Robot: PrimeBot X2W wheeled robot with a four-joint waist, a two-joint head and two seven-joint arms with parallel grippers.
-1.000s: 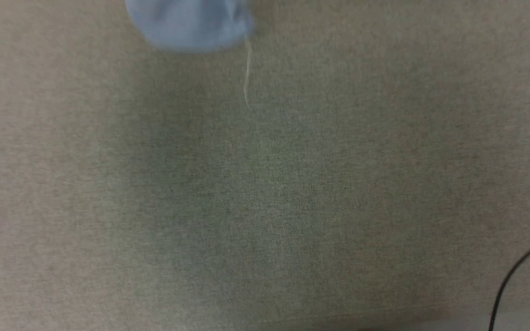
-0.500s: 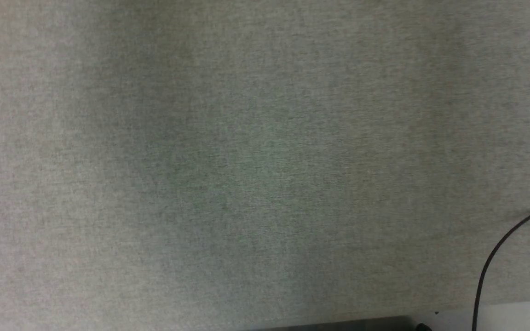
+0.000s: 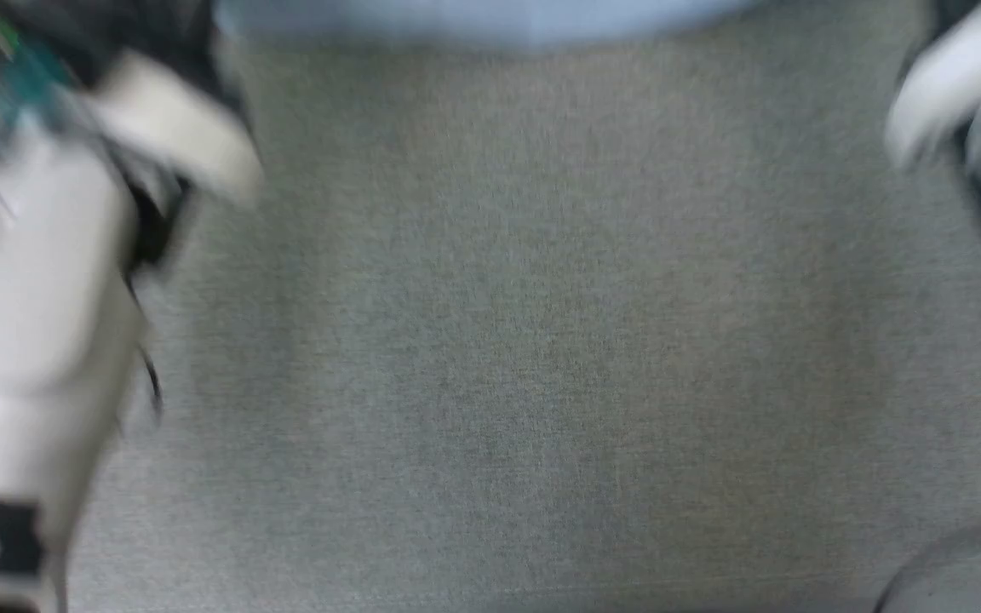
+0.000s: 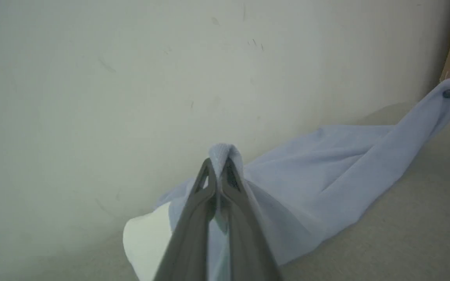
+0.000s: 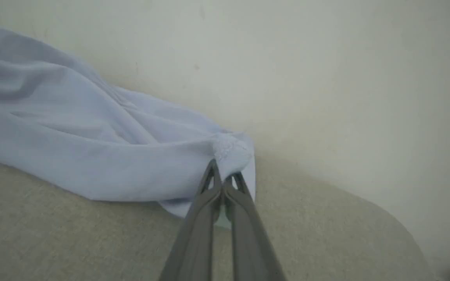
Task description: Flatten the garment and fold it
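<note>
Left gripper (image 4: 218,166): jaws clamped on a bunched fold of the garment (image 4: 307,175). Right gripper (image 5: 224,173): jaws clamped on another bunched edge. Garment hangs stretched between the two, creased, with its lower part resting on the grey worktop (image 3: 542,340), near the pale wall (image 4: 131,78). Left wrist view shows a white bit of garment just to the left of the left fingers. Head view is badly blurred: blue strip at top edge, left forearm (image 3: 31,281) and right forearm (image 3: 959,77) at the sides.
</note>
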